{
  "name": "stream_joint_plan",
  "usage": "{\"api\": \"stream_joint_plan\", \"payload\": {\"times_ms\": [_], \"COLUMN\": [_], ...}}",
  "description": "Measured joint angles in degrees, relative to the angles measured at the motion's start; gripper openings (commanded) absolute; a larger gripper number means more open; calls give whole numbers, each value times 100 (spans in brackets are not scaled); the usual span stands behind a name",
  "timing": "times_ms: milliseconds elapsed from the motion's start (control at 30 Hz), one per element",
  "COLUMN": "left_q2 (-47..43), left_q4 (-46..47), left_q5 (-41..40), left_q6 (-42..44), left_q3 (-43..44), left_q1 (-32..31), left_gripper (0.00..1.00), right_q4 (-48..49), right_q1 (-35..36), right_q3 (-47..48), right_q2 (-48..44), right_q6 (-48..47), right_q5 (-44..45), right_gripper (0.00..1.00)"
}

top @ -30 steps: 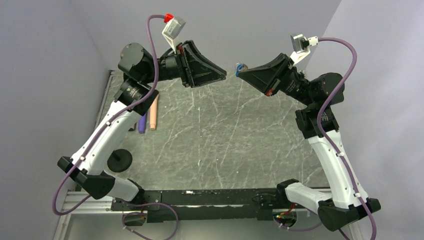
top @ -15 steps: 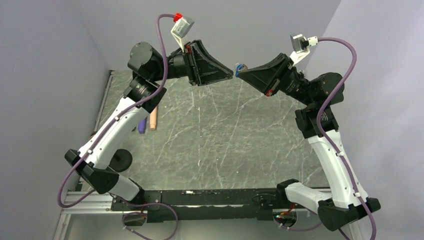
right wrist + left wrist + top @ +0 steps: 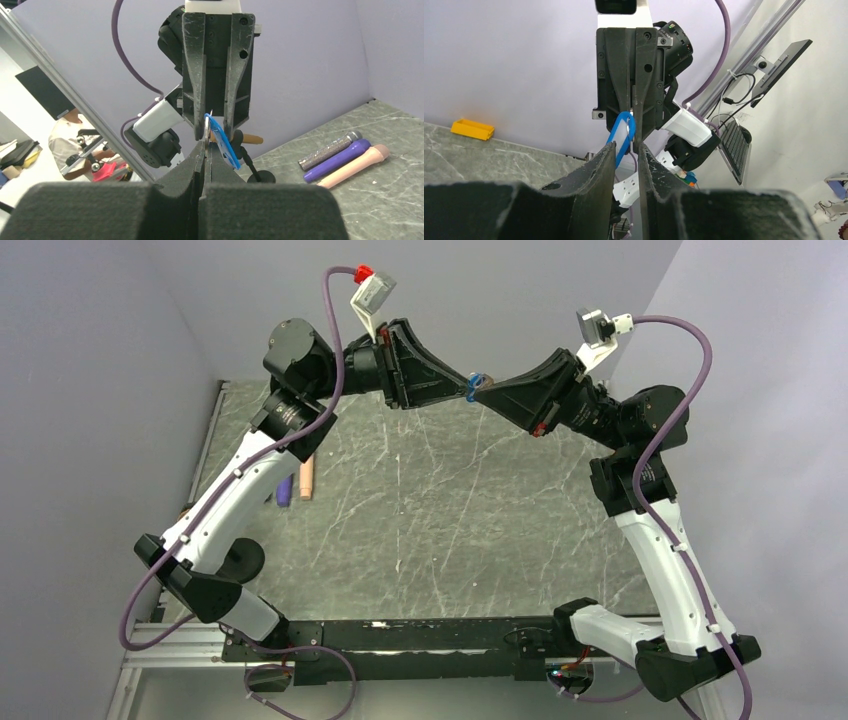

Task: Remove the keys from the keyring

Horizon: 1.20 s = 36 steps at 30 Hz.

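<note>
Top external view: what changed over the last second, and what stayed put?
The left tool moved right, closing the gap to the right tool. Its fingers now straddle the small bright-blue-framed key tag, not visibly clamped. The right tool stayed in place, shut on the tag's metal part. The peach cylinder on the grey marble table did not move.

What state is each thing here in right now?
Right gripper: shut on the keys, raised above the table.
Left gripper: open, fingers straddling the keys.
Keys: held in mid-air.
Glittery cylinder, purple cylinder, peach cylinder: lying side by side on the table.
</note>
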Motion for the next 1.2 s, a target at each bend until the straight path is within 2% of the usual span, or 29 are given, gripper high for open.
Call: {"api": "stream_joint_plan", "payload": {"times_ms": [667, 1033, 1100, 1167, 1200], "left_q2": [28, 59, 59, 59, 59], "left_q4": [103, 94, 74, -63, -181], "left_q5": [-35, -114, -140, -155, -162], "left_q6": [96, 157, 192, 319, 409], "left_q3": [83, 83, 83, 125, 160], "left_q1": [-118, -166, -170, -175, -186], "left_gripper": [28, 22, 30, 44, 49], "right_q4": [-4, -15, -46, -125, -205], "right_q1": [0, 0, 0, 0, 0], "right_q3": [-15, -15, -15, -15, -13], "right_q2": [17, 15, 15, 11, 9], "right_q6": [-2, -48, -83, -164, -229], "right_q5": [-101, -114, -111, -96, -68], "right_gripper": [0, 0, 0, 0, 0]}}
